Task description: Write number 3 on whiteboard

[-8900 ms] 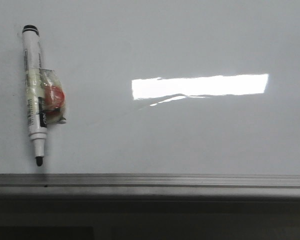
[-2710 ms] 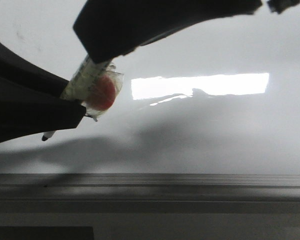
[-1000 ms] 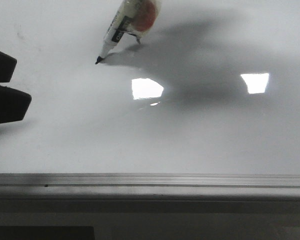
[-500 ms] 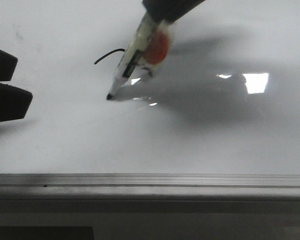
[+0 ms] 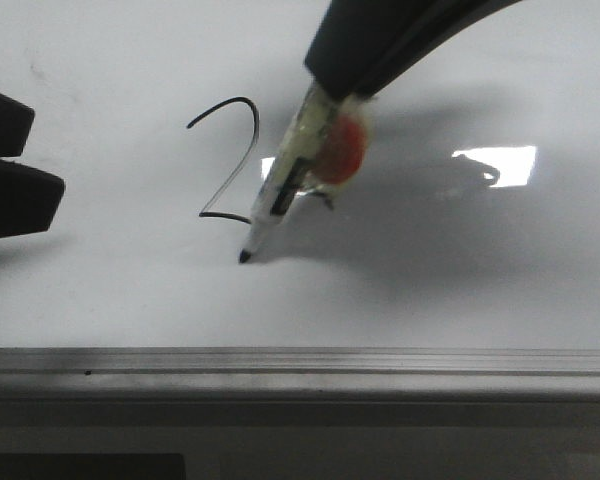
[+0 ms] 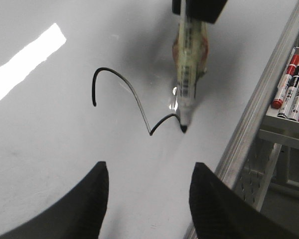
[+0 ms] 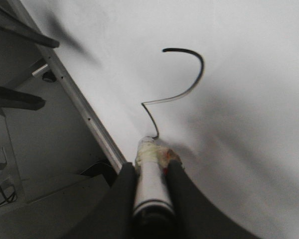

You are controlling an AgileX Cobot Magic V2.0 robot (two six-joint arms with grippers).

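Observation:
The whiteboard (image 5: 460, 290) fills the front view. My right gripper (image 5: 342, 88) is shut on a white marker (image 5: 290, 182) with an orange lump taped to it, its black tip (image 5: 244, 257) touching the board. A thin black stroke of the number 2 (image 5: 227, 176) shows: an upper arc, a slanting line and a short lower stroke leading to the tip. It also shows in the left wrist view (image 6: 134, 95) and the right wrist view (image 7: 189, 89). My left gripper (image 6: 148, 172) is open and empty, hovering left of the writing (image 5: 20, 160).
A grey metal rail (image 5: 380, 365) runs along the board's lower edge. A bright light reflection (image 5: 500, 165) lies to the right of the marker. Beyond the rail a small tray (image 6: 289, 134) holds several spare markers.
The marker tip has moved down toward the rail, adding the slanting line and the short lower stroke to the arc. The left gripper has stayed still.

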